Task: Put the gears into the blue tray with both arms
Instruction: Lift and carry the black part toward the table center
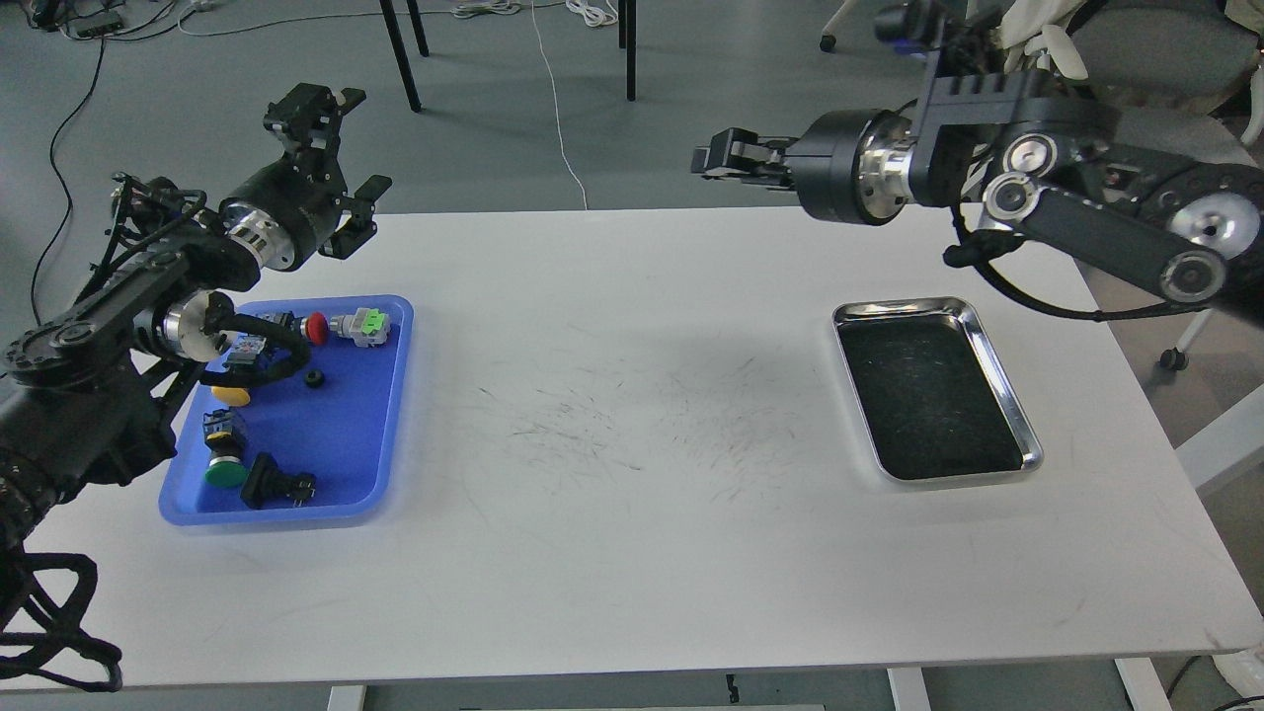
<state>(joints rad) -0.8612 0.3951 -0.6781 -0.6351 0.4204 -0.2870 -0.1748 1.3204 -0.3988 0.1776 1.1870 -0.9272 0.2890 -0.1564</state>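
The blue tray (pixel 346 434) lies at the table's left. One gear (pixel 315 379), a small black disc, rests in it near the middle. My left gripper (pixel 341 163) hangs open above the tray's far edge, fingers spread wide and nothing between them. My right gripper (pixel 713 163) is raised high over the table's far edge, right of centre, pointing left. Its fingers are together, and anything tiny between the tips is too small to make out.
A steel tray (pixel 990 341) with a dark bottom sits at the right, nothing visible in it. The blue tray also holds push-buttons with red (pixel 316 327), yellow (pixel 232 396) and green (pixel 226 475) caps and a black plug (pixel 278 485). Chairs (pixel 1136 148) stand beyond the table.
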